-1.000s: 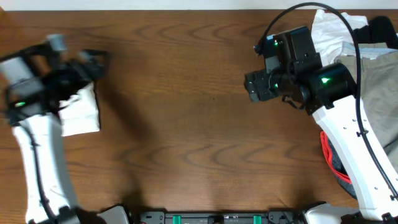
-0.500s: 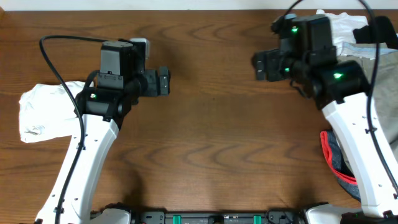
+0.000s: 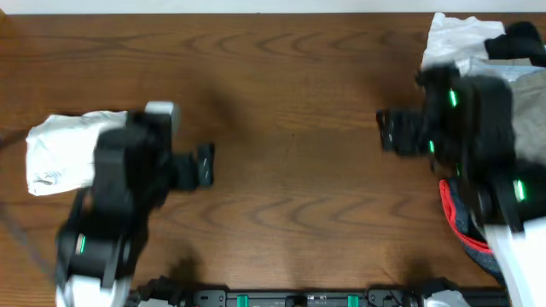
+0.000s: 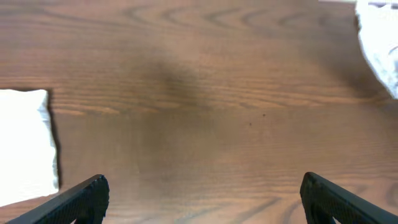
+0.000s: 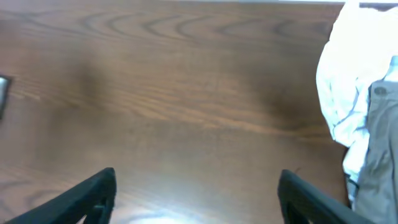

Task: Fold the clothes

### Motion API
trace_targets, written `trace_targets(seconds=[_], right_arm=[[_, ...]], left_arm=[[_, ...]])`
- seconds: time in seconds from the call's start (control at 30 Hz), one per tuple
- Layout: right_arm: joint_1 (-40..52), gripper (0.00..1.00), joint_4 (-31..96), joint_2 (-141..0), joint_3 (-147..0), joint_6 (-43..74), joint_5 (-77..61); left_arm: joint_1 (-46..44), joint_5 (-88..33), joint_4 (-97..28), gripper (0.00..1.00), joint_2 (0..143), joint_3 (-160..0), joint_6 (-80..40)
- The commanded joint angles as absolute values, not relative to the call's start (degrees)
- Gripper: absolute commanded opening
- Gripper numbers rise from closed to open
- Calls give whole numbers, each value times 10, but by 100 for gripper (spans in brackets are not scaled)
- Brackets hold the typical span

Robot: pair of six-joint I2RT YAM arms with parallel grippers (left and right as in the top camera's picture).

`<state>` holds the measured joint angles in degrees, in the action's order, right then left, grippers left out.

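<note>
White cloth already folded into a compact packet (image 3: pixel 61 153) is seen at the left edge of the wooden surface (image 3: pixel 290 85), so one piece is judged to be done. Most of the work is judged to be left. An unfolded heap is piled at the far right corner, where a crumpled white garment (image 3: pixel 456 38), a black piece (image 3: pixel 522 38) and khaki trousers (image 3: pixel 531 111) can be made out. A red-rimmed thing (image 3: pixel 456 223) is partly hidden under the right arm and cannot be identified.

The left pincer (image 3: pixel 205 164) is held with its jaws wide apart and nothing between them. The folded packet lies to its left, near but not touched, and in the left wrist view only bare wood is framed between the fingers (image 4: pixel 81 199). The right pincer (image 3: pixel 388 132) is likewise spread apart and empty. The heap lies to its right and slightly farther off, apart from it. No garment is laid out in the middle of the surface, so a fresh piece is presumably to be fetched from the heap.
</note>
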<state>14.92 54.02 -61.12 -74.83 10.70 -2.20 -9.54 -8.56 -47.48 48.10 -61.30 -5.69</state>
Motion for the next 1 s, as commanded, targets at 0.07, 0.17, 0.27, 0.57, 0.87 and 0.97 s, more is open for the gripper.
trace_targets(seconds=[0.07,0.17,0.27,0.57,0.87,0.97], right_arm=[[193,99,520,-428,-605,142,78],[194,99,532,-350,-561,142,65],[194,99,573,-289,-540,142,62],[194,99,716,-248,-538,148,62],[194,99,717,-248,-538,147,62],[192,99,716,-238,-536,148,62]], left_arm=[[-97,-79,-477,98,322,-521,-48],[-97,-79,-479,98,271,-500,-48],[-97,-79,-498,98,241,-499,-48],[-97,-79,-508,98,235,-499,-48],[-97,-79,-508,98,235,-499,-48],[-97,-79,-508,98,235,-499,-48]])
